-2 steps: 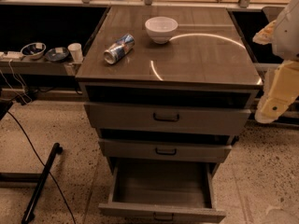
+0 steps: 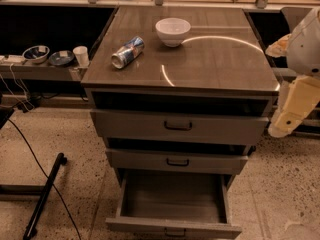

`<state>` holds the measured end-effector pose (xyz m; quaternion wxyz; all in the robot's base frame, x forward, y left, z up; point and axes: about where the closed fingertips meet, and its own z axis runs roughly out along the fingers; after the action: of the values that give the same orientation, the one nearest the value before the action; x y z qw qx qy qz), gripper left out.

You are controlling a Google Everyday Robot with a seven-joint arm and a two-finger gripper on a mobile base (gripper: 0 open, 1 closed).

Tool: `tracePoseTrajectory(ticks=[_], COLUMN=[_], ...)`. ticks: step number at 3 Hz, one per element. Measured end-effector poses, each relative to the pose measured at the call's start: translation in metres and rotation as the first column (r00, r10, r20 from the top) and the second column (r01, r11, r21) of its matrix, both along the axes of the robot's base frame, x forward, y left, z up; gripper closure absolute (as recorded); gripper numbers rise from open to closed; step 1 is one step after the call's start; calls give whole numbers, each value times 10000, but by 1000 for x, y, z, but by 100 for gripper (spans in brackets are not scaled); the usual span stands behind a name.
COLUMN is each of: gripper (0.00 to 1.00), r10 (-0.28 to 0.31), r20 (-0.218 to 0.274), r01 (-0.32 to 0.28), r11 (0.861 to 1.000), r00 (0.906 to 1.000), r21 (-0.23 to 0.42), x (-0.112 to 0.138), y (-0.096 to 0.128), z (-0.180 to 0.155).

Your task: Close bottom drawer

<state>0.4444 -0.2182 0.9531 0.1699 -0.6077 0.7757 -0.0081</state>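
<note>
The narrow grey-beige bottom drawer sits nearest, at the foot of the cabinet. It is pulled well out, an open-topped box with a flat, bare floor, thin side walls, a low front panel and a small dark centre handle. It hangs over a speckled, stone-like floor. Above it, the mid-width grey-beige drawer juts slightly forward, and the widest drawer above that carries a larger dark loop handle; a dark gap shows over each.

At the right edge, just beside the cabinet and level with the upper two drawers, hangs the cream, smooth-shelled tool; it is wide open, and it is apart from every drawer.

The brown, glossy worktop reflects a bright curved arc. On it a crumpled metal drink can lies on its side, and further back stands a round white bowl.
</note>
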Motion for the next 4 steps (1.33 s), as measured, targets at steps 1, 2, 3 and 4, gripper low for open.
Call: tracePoseTrajectory(ticks=[1, 2, 3, 4], gripper=[0, 0, 0, 0], r10=[313, 49, -752, -341], r20=[-150, 103, 1043, 609], r01=[-290, -78, 328, 86], r11=[9902, 9541, 9323, 9260], r00=[9994, 9999, 9917, 9976], r21=[1369, 2993, 3602, 3773], x=[-11, -36, -42, -45], y=[6, -4, -27, -20], z=[-53, -116, -115, -131])
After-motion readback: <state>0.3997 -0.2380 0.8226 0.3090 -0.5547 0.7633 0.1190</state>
